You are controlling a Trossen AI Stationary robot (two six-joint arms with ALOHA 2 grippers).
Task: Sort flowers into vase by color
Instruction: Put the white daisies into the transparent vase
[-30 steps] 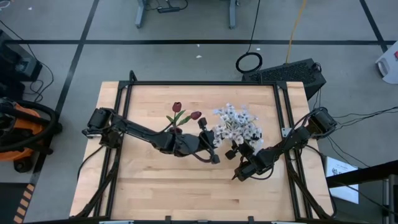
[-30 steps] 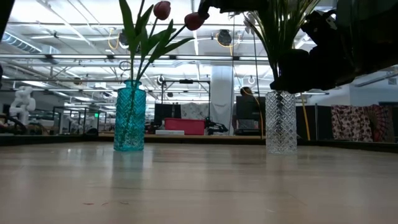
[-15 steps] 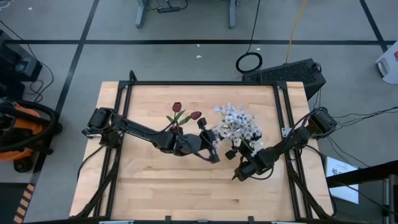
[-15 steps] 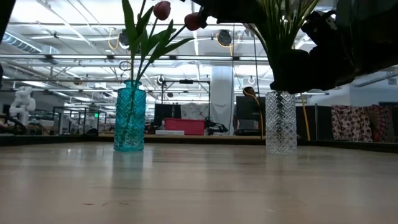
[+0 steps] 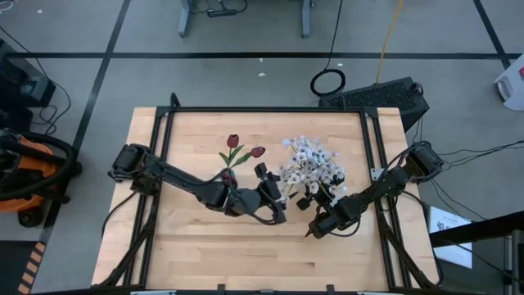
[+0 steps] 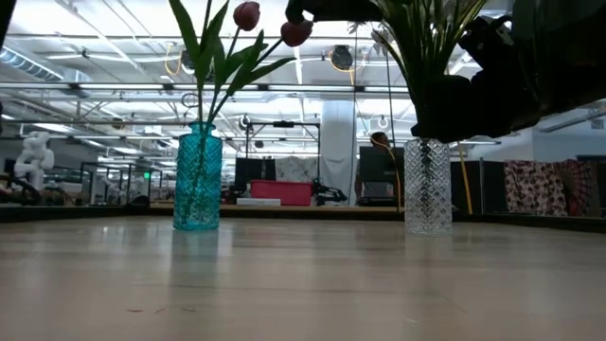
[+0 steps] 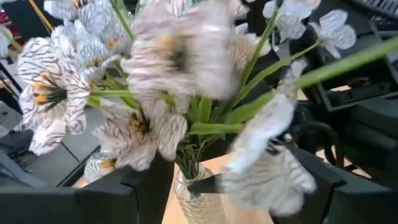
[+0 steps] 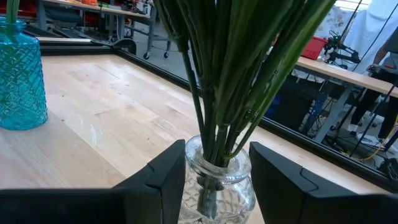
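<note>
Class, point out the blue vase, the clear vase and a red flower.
blue vase (image 6: 198,177), low view, middle of its body
clear vase (image 6: 427,187), low view, its patterned wall
red flower (image 6: 247,15), low view, its head

orange vacuum (image 5: 24,176), black floor cable (image 5: 327,81)

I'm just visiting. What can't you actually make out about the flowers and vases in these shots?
- High view: the teal vase and clear vase are hidden beneath the red tulips, the white flowers and the arms.
- Low view: the white blossoms are cut off by the top edge, and the right arm covers the clear vase's mouth.
- Left wrist view: the nearest blossom is blurred.
- Right wrist view: the stems are bunched too tightly to count.
</note>
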